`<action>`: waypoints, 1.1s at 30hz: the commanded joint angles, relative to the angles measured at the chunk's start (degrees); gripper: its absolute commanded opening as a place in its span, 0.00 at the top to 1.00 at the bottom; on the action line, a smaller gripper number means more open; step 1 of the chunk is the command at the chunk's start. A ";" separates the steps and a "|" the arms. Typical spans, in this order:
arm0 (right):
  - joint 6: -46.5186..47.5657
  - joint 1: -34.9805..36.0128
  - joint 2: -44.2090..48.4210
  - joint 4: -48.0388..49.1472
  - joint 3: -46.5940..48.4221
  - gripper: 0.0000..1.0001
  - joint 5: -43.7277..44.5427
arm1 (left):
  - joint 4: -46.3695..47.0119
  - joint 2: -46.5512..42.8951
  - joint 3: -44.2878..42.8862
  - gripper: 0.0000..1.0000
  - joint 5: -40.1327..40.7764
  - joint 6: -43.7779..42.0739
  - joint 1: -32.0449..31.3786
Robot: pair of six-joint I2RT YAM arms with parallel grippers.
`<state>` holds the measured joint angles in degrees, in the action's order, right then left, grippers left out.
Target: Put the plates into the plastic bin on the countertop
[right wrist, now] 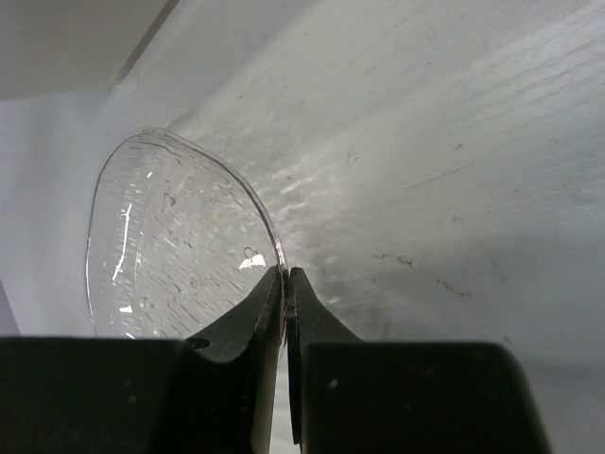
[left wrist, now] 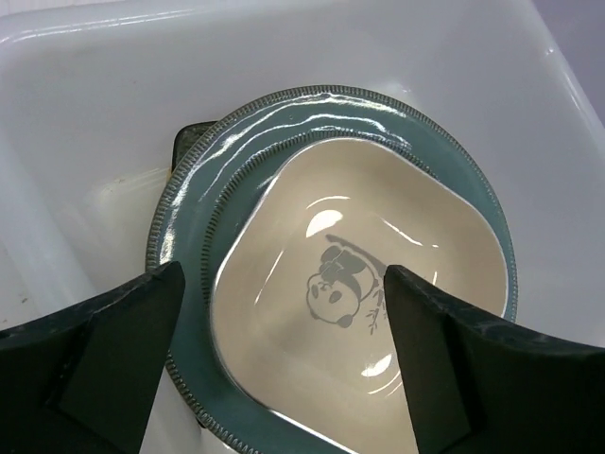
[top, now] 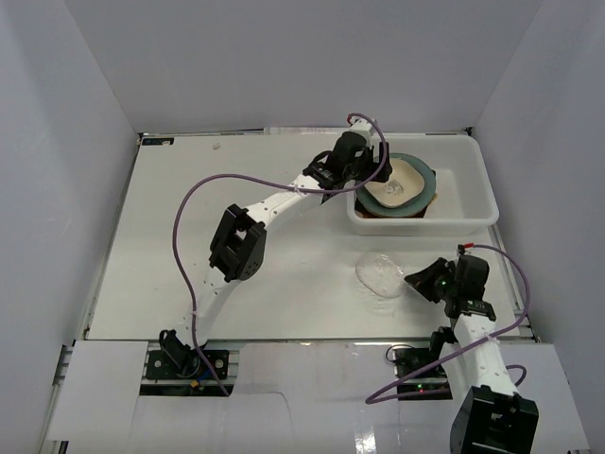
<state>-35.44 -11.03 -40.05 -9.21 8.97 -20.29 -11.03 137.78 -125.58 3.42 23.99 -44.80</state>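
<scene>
The left fingers [left wrist: 142,322] hang spread wide and empty over the left part of the plastic bin [top: 468,194], which stands at the far right of the surface [top: 284,293]. Inside it the cream rounded-square plate [left wrist: 350,284], printed with a panda, rests on the teal round plate [left wrist: 217,189], and a corner of the black square plate [left wrist: 189,142] peeks out from beneath. The clear glass plate [right wrist: 180,246] is outside the bin, just to its near side, its rim pinched between the clenched right fingers [right wrist: 272,298].
</scene>
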 commanded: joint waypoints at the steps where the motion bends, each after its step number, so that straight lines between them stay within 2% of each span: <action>1: 1.07 0.65 2.96 -5.63 5.08 0.92 -4.30 | 3.20 -7.86 0.68 0.02 -2.36 -0.70 0.06; 11: 2.74 2.76 7.44 -12.85 21.86 0.92 -7.92 | 4.87 -25.70 9.03 0.02 -9.13 -0.96 0.06; 18: 2.57 4.52 6.40 -6.01 31.71 0.92 -8.89 | 4.61 -42.92 25.71 0.02 -6.85 -0.61 0.06; 23: 3.71 4.96 -0.18 0.32 36.02 0.92 -6.61 | 2.95 -57.58 41.16 0.02 -2.91 0.09 0.06; 25: 5.46 4.96 -3.35 1.65 37.60 0.92 -2.67 | 2.24 -61.55 45.49 0.02 -0.61 -0.17 0.06; 30: 10.39 5.05 -17.06 0.68 45.95 0.92 1.57 | -0.13 -74.64 60.78 0.02 5.10 -2.10 0.15; 33: 8.73 5.14 -22.78 6.64 46.32 0.92 3.50 | -0.49 -79.92 68.50 0.02 8.17 -2.45 0.23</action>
<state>-27.64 -6.24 -59.96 -9.10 53.23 -20.14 -10.07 62.81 -62.35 6.70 22.85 -44.80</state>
